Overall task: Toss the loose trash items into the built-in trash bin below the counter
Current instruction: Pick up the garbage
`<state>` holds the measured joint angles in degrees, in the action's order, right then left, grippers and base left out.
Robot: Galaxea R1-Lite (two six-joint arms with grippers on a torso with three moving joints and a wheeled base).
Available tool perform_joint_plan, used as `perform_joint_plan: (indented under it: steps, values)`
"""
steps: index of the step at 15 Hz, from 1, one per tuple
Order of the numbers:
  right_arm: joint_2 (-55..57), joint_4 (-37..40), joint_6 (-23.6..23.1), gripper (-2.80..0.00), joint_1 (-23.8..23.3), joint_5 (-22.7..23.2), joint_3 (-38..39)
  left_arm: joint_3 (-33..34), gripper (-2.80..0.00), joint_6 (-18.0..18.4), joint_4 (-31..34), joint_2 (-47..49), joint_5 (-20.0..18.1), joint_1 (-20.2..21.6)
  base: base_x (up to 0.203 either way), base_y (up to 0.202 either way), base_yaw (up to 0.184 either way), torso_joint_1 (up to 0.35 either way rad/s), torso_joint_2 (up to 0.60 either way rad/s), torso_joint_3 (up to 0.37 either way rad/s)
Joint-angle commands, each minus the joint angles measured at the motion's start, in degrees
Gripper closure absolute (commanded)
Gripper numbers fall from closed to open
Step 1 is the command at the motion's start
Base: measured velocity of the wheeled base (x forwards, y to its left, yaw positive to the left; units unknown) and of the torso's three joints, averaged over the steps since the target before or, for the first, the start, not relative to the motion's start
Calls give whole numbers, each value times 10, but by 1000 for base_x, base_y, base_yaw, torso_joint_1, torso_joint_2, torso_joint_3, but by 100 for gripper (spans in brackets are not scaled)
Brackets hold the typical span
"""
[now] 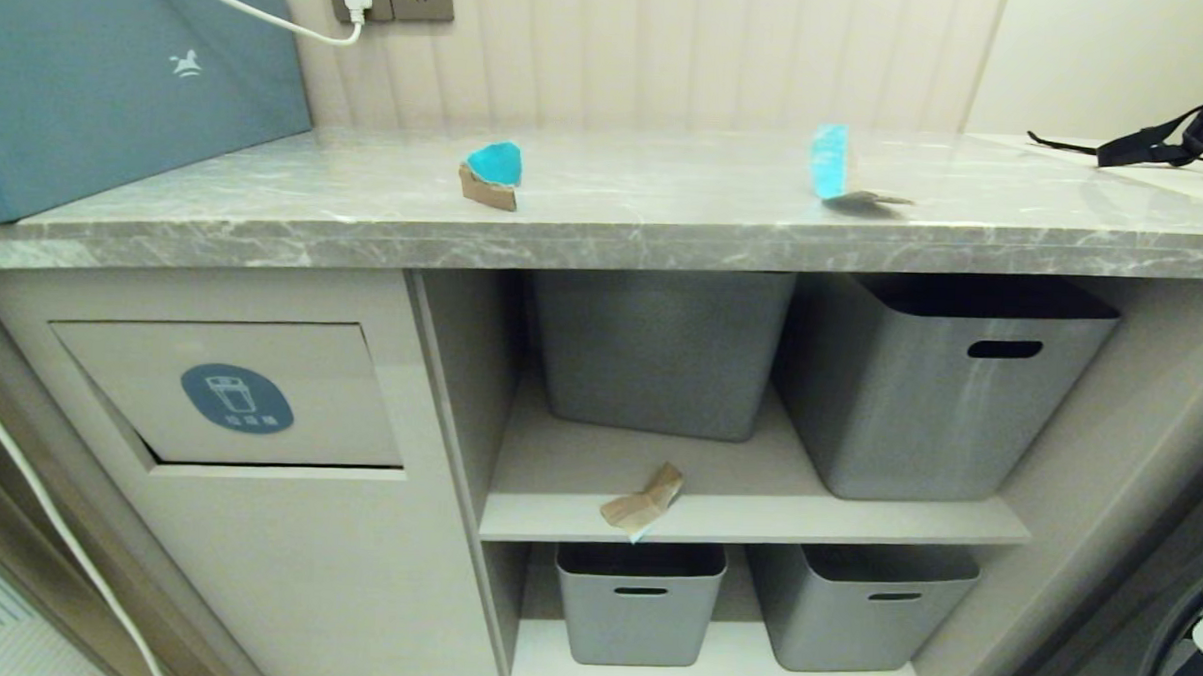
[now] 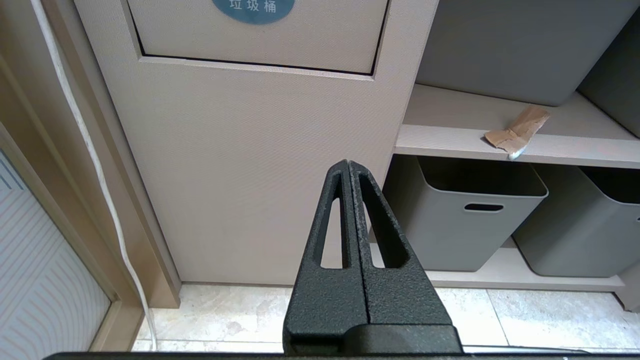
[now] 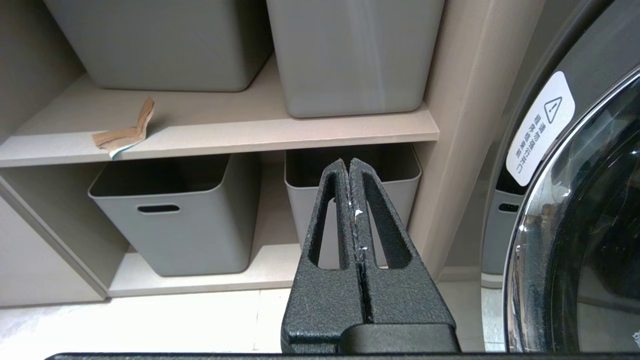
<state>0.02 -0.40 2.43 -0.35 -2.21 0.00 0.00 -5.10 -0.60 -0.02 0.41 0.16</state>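
Observation:
Two loose trash items lie on the marble counter [image 1: 666, 220]: a cyan and brown scrap [image 1: 492, 173] near the middle, and a cyan scrap [image 1: 836, 168] standing up further right. A third brown scrap [image 1: 644, 500] [image 2: 517, 129] [image 3: 125, 133] rests at the front edge of the upper shelf. The built-in trash bin's beige flap [image 1: 229, 390] [image 2: 260, 35] with its blue badge sits shut in the cabinet front on the left. My left gripper [image 2: 348, 162] is shut and empty, low before that cabinet. My right gripper [image 3: 348, 161] is shut and empty, low before the lower shelf.
Grey tubs [image 1: 950, 380] fill both shelves. A long teal box [image 1: 120, 81] stands on the counter's left with a white cable [image 1: 273, 16] plugged in behind it. A black strap [image 1: 1159, 142] lies at the far right. A washing machine door [image 3: 575, 225] is at the right.

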Motion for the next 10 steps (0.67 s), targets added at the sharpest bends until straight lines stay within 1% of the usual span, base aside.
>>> perform_joint_plan:
  steps: [1,3,5,10]
  values:
    - [1,0,0,0,0,0,1,1,0,0,0,0,0,0,0,0,0,0,0,0]
    - [1,0,-7,0,0,4,1,1,0,0,0,0,0,0,0,0,0,0,0,0]
    - [1,1,-23,0,0,4,1,1,0,-1,0,0,0,0,0,0,0,0,0,0]
    - [1,-1,8,0,0,-1,1,1,0,0,-1,0,0,0,0,0,0,0,0,0]
